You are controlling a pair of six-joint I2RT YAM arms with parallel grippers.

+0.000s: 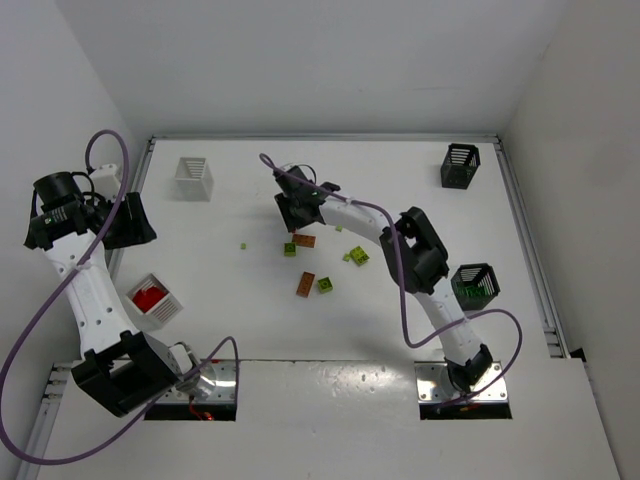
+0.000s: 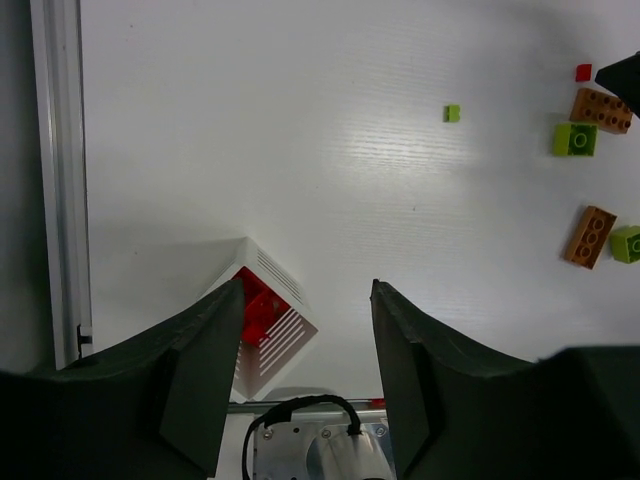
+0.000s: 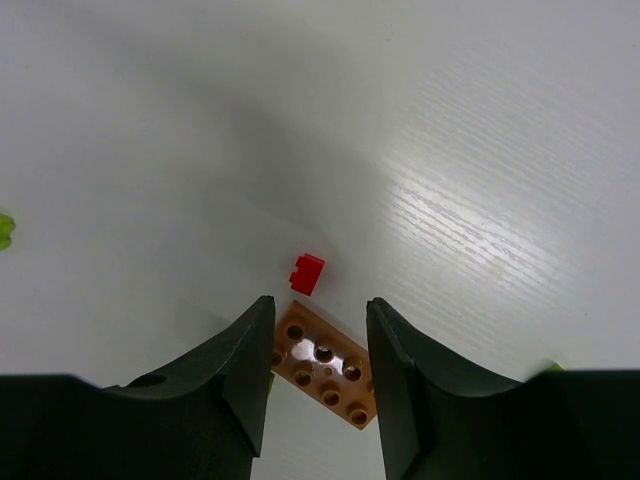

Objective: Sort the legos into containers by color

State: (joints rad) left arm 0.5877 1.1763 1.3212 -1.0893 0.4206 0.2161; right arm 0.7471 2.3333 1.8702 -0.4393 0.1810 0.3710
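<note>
Red lego (image 3: 307, 273) just beyond right tool (image 3: 318, 303)

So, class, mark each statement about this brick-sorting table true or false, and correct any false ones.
1. The near white basket holds red bricks. True.
2. The right tool is shut on the orange brick. False: it is open, above that brick.
3. A tiny red brick lies just beyond the orange brick. True.
4. Both black baskets are empty. False: the near black basket holds green bricks.
</note>
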